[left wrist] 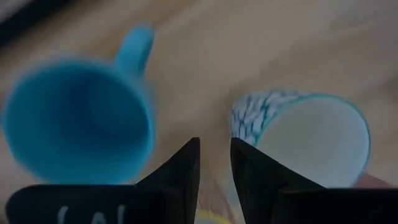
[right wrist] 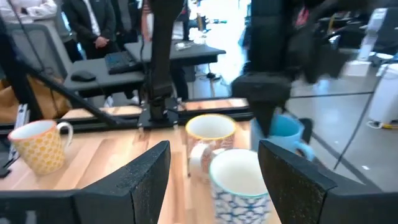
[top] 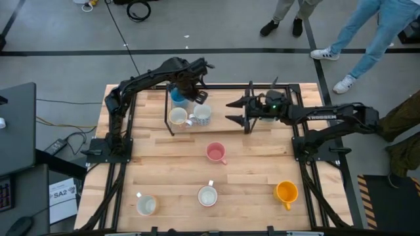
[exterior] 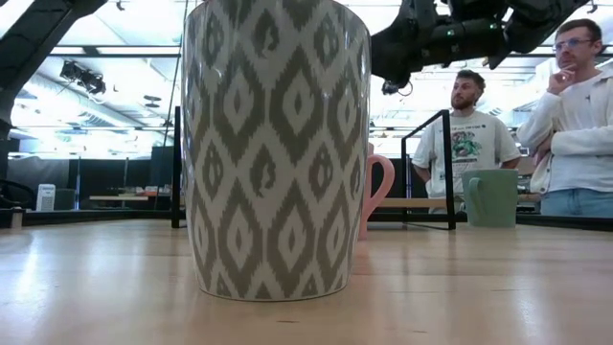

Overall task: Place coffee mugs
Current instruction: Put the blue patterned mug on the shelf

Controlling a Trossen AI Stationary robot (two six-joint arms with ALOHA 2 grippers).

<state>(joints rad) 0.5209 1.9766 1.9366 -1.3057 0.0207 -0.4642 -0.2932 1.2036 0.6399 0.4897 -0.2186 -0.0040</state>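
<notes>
At the table's far left-centre stand a blue mug, a cream mug and a white mug with a blue pattern, close together. My left gripper hangs above them, pointing down. In the left wrist view its fingers stand a narrow gap apart, with nothing in the gap, over the space between the blue mug and the patterned mug. My right gripper is level, open wide and touching nothing, pointing at the three mugs from the table's right. The patterned mug shows just ahead of it.
A pink mug stands mid-table. Along the near edge are a pale mug, a grey-patterned white mug and an orange mug. A green mug sits at the far right under my right arm. People stand beyond the far edge.
</notes>
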